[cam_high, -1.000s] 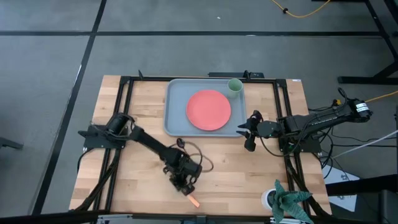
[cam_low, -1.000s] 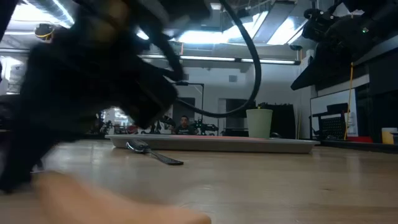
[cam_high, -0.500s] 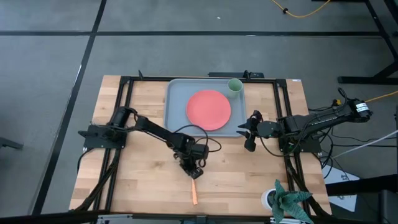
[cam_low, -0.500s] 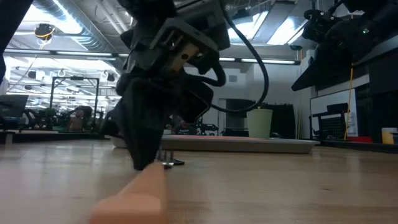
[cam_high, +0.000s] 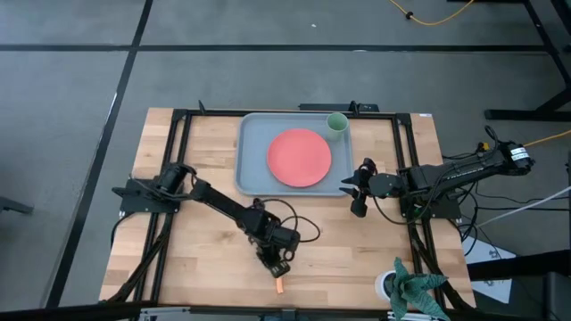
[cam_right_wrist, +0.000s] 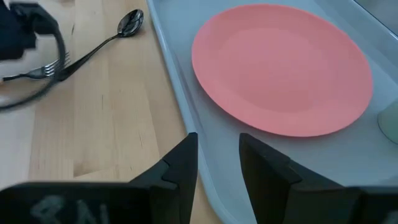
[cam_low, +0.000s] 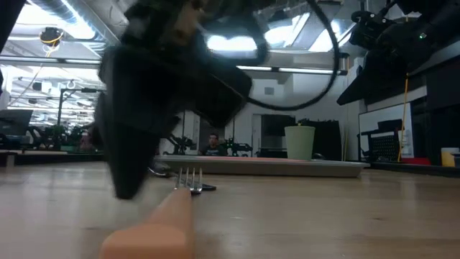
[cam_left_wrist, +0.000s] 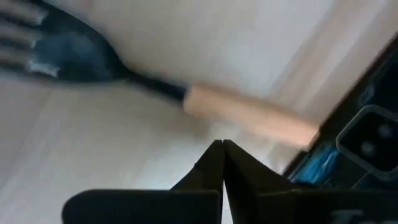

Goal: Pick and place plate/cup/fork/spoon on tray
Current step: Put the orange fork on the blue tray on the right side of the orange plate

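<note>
The fork lies flat on the table near its near edge; its orange handle shows in the high view, and the tines and handle show in the left wrist view. My left gripper is shut and hovers just beside the handle, with a strip of table between. The spoon lies on the wood in front of the tray. The coral plate and pale-green cup rest on the tray. My right gripper is open at the tray's right rim.
A white pot with a green plant stands at the table's near right corner. The left arm's cable loops over the wood near the spoon. Black frame rails run along the table's left and right sides.
My left gripper has swung from over the fork toward the far edge, laying the fork's handle bare, then come back toward the near edge over the fork's tine end. The fork has stayed lying on the table.
</note>
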You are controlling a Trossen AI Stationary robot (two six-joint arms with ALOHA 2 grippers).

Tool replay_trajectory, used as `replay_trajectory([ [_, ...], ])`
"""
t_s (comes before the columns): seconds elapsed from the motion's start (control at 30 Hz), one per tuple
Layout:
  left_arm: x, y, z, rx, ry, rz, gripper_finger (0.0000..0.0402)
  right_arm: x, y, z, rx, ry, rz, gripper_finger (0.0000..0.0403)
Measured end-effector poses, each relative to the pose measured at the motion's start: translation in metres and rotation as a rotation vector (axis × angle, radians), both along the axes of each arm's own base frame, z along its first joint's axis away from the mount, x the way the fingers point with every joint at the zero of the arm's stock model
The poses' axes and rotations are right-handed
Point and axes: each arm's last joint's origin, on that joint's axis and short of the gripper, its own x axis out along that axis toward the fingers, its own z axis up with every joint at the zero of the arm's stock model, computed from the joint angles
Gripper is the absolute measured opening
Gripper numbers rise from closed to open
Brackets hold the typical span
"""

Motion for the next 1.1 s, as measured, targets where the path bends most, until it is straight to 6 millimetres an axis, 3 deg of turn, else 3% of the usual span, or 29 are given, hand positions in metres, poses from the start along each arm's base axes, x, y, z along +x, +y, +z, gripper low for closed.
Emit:
replay_trajectory([
  [0.17, 0.011, -0.001, -0.015, -0.070, -0.041, -0.009, 0.0000, 0.000, 0.000, 0.000, -0.001, 0.005, 0.000, 0.0121],
  [0.3, 0.018, 0.011, -0.018, -0.082, -0.079, -0.022, 0.0000, -0.001, 0.000, -0.001, -0.002, 0.013, 0.000, 0.0121],
  [0.5, 0.043, 0.046, -0.004, 0.064, -0.268, -0.031, 0.0000, -0.001, 0.000, -0.001, 0.002, 0.015, 0.003, 0.0121],
  [0.63, 0.049, 0.065, 0.003, 0.139, -0.289, -0.049, 0.0000, -0.001, 0.000, -0.001, 0.004, 0.016, 0.006, 0.0121],
  [0.87, 0.037, 0.072, 0.017, 0.231, -0.071, -0.132, 0.0000, -0.001, 0.000, -0.001, 0.022, 0.010, -0.007, 0.0121],
  [1.1, 0.012, 0.069, 0.066, 0.466, 0.216, -0.330, 0.0000, -0.001, 0.000, -0.001, 0.045, 0.003, -0.025, 0.0121],
])
